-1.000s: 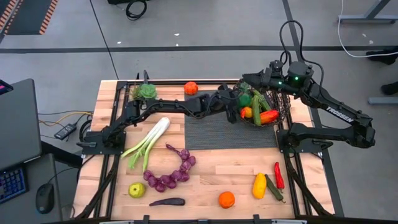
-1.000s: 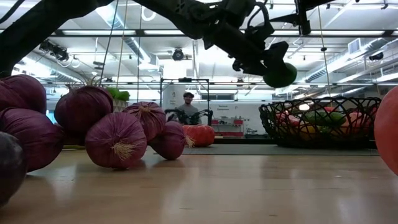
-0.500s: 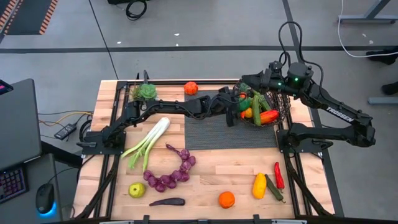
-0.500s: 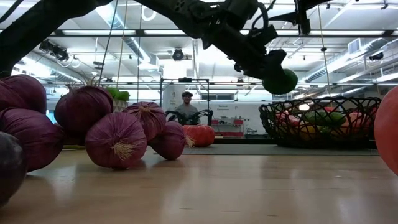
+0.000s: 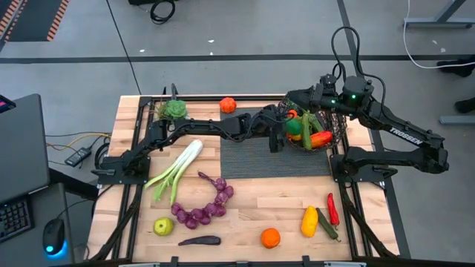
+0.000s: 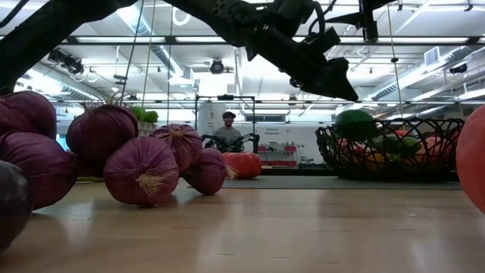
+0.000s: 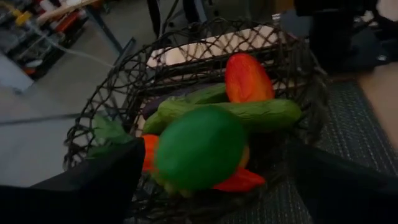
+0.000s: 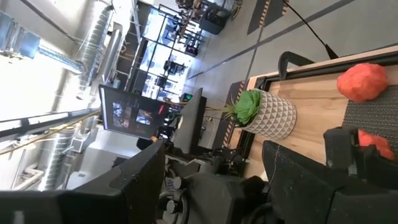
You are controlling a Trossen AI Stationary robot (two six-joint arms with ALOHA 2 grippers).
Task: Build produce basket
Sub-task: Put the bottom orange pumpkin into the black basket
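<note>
Through the left wrist camera I look down into the basket (image 7: 298, 68) — dark open-weave wire, sitting on a grey ribbed mat (image 7: 348, 134). A round green fruit (image 7: 200, 147) sits highest in the pile, clear of my left gripper (image 7: 211, 180), whose two dark fingers (image 7: 93, 180) stand wide apart on either side of it. Just behind the fruit lies a cucumber (image 7: 249, 114), and an orange-red pepper (image 7: 247, 78) leans against it. More orange-red pieces show beneath — I can't tell what they are.
</note>
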